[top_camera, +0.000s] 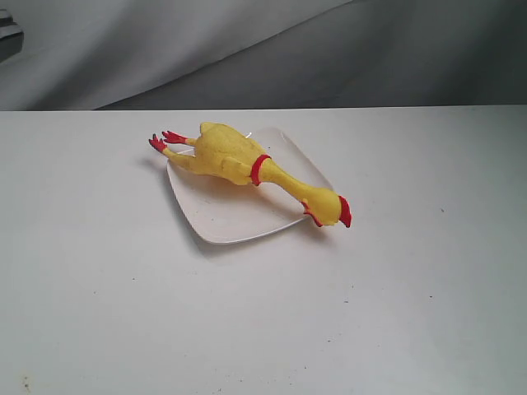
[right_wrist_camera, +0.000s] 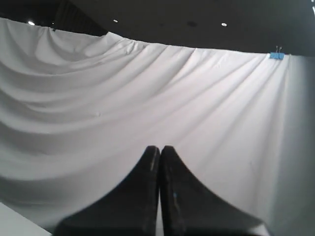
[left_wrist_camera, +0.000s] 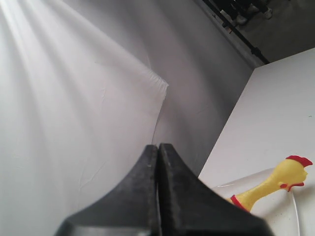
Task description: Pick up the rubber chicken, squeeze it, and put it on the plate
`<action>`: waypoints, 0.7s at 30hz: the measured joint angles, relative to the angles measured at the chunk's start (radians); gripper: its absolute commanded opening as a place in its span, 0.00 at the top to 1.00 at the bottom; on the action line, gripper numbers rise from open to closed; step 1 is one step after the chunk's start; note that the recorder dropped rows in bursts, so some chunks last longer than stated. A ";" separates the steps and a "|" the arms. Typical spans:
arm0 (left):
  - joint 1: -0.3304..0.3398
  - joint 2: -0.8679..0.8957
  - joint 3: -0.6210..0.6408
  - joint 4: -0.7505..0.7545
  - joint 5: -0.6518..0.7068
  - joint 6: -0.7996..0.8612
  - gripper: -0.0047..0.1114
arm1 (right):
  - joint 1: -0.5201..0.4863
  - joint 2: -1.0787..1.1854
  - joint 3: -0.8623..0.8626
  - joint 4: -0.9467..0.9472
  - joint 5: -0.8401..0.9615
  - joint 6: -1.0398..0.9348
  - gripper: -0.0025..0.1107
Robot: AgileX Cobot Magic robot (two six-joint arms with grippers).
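Observation:
The yellow rubber chicken [top_camera: 239, 162] lies on its side across the white square plate [top_camera: 235, 216], red feet past the plate's far left corner and head with red comb overhanging the near right rim. No gripper touches it, and neither arm shows in the exterior view. In the left wrist view my left gripper [left_wrist_camera: 158, 146] is shut and empty, held above the table, with the chicken's neck and head [left_wrist_camera: 275, 181] and the plate's edge [left_wrist_camera: 297, 219] off to one side. My right gripper [right_wrist_camera: 159, 148] is shut and empty, facing the white backdrop.
The white table [top_camera: 107, 271] stretches around the plate on every side. A grey-white cloth backdrop [top_camera: 272, 49] hangs behind the table's far edge. A dark frame [left_wrist_camera: 236, 29] runs beyond the table in the left wrist view.

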 measured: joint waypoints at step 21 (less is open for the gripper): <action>0.000 0.000 0.000 0.000 0.000 -0.003 0.96 | -0.443 0.000 0.473 -0.338 -0.050 0.505 0.98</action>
